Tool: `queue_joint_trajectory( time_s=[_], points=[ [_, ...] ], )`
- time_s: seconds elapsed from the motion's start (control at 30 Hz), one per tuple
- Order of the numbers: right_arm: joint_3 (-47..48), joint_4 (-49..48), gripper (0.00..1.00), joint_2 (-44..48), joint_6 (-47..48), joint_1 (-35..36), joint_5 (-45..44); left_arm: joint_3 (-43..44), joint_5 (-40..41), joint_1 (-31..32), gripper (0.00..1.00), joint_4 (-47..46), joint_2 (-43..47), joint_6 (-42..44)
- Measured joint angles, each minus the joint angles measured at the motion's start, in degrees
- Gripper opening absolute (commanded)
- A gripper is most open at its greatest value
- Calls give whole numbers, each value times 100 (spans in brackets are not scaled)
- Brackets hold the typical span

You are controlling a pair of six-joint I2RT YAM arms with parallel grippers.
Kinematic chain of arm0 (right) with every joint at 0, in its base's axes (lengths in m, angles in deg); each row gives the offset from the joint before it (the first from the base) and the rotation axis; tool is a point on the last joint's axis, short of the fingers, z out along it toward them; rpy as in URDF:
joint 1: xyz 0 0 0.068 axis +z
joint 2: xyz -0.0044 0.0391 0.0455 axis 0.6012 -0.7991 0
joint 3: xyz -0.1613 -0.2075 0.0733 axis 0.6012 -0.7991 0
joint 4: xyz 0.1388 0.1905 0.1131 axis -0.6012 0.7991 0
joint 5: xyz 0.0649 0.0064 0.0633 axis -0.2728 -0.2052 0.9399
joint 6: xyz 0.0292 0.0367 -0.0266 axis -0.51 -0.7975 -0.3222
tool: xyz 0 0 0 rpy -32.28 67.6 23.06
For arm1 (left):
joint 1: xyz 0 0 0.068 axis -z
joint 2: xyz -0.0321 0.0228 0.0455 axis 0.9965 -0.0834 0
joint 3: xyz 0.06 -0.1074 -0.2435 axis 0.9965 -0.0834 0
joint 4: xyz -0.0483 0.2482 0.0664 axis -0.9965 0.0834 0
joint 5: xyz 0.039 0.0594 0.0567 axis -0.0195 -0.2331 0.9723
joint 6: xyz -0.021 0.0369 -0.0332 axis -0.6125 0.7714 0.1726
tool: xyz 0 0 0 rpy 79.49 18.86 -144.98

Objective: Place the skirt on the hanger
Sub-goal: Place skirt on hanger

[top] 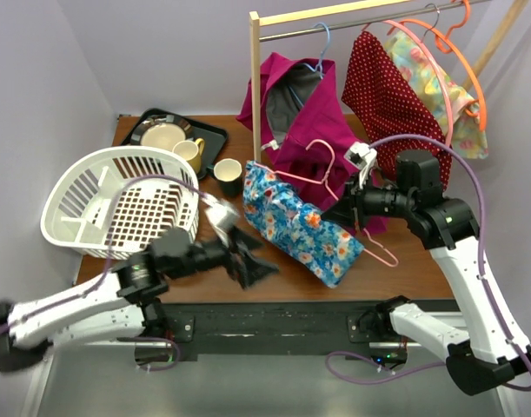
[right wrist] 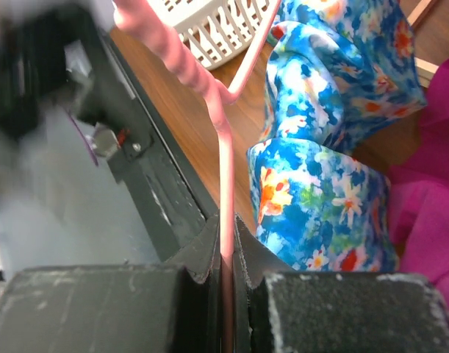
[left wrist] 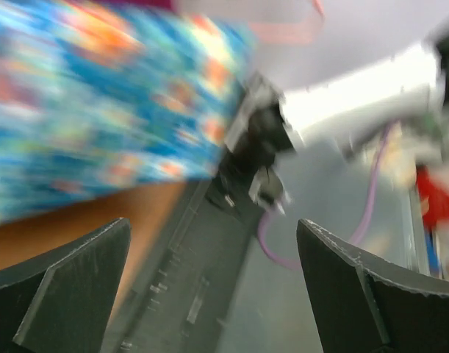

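Nearby, basket [top: 74, 208] and dark cup [top: 228, 177] stand beside the skirt [top: 293, 222].

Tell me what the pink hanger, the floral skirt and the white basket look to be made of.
The pink hanger is a thin, smooth bent rod with a dull sheen: probably plastic or plastic-coated wire. The floral skirt is soft printed cloth; it folds and creases loosely. The white basket looks like moulded plastic: rigid slotted walls, slight gloss.
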Motion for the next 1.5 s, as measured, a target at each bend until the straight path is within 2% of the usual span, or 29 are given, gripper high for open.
queue_joint_trajectory(
  time_s=[0.1, 0.2, 0.33, 0.43, 0.5, 0.53, 0.57, 0.63, 0.77, 0.97, 1.17, 1.2, 1.23, 1.27, 1.3, 1.33, 1.4, 1.43, 1.5],
  points=[
    [-20, -155, 0, -131, -267, 0, 11, 428, 957, 1598, 100, 35, -1080, 348],
    [-103, -262, 0, -173, -420, 0, 9, 901, 1958, 2439, 100, -107, -2006, 756],
    [-236, -339, 0, -144, -533, 0, 26, 1541, 3320, 2983, 97, -376, -3071, 1121],
    [-330, -356, 0, -116, -570, 0, 31, 2028, 4151, 3108, 92, -520, -3812, 1174],
    [-361, -352, 0, -103, -592, 0, 50, 2365, 4636, 3132, 85, -553, -4319, 1161],
    [-369, -352, 0, -96, -603, 0, 59, 2527, 4846, 3134, 78, -542, -4557, 1134],
    [-369, -352, 0, -87, -608, 0, 70, 2664, 5010, 3134, 65, -509, -4758, 1115],
    [-369, -358, 0, -55, -610, 0, 90, 2949, 5302, 3134, 53, -433, -5152, 1067],
    [-369, -354, 0, 44, -610, 0, 146, 3182, 5499, 3134, 0, -210, -5556, 1023],
    [-372, -352, 0, 153, -610, 0, 160, 3191, 5167, 3132, 0, -234, -5589, 1172],
    [-372, -345, 0, 153, -603, -9, 157, 3189, 4146, 3134, 0, -566, -5556, 1346],
    [-372, -345, 0, 153, -595, -11, 157, 3189, 3998, 3134, 4, -566, -5556, 1351],
    [-372, -339, 0, 153, -579, -13, 157, 3189, 3908, 3134, 16, -562, -5556, 1342],
    [-372, -326, 0, 153, -544, -13, 157, 3189, 3847, 3134, 36, -557, -5556, 1329],
    [-369, -310, 0, 153, -501, -13, 157, 3189, 3827, 3134, 43, -540, -5556, 1305],
    [-369, -286, 0, 155, -420, -13, 155, 3189, 3807, 3134, 57, -516, -5556, 1296],
    [-365, -223, 0, 155, -210, -13, 153, 3128, 3777, 3134, 74, -496, -5499, 1298],
    [-345, -153, 0, 153, -22, -13, 151, 3049, 3748, 3134, 87, -446, -5405, 1305],
    [-284, 94, 0, 151, 385, -13, 153, 2789, 3654, 3134, 94, -262, -5005, 1373]
  ],
)
